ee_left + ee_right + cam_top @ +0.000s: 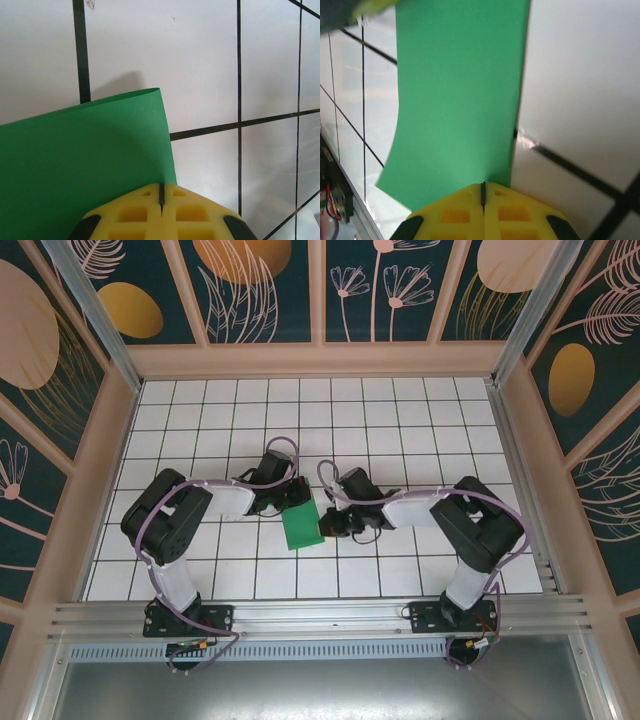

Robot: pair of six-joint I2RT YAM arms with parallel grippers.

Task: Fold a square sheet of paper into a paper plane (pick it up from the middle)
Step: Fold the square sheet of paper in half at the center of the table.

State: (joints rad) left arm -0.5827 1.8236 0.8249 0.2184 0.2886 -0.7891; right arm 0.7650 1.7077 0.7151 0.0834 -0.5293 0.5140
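Note:
The square sheet of paper (300, 528) is bright green and lies curved between my two grippers, on the middle of the white tiled table. My left gripper (296, 503) is shut, its yellow fingertips pinching the sheet at the upper edge; in the left wrist view the paper (85, 160) runs into the closed seam of that gripper (161, 194). My right gripper (326, 525) is also shut on the sheet's right side. The right wrist view has the paper (460, 100) entering the closed seam of that gripper (483, 189). No paper plane shape is formed.
The white grid table (400, 410) is walled by wooden frames on three sides. An aluminium rail (320, 615) runs along the near edge by the arm bases. A blurred yellow fingertip (370, 7) of the left gripper shows in the right wrist view.

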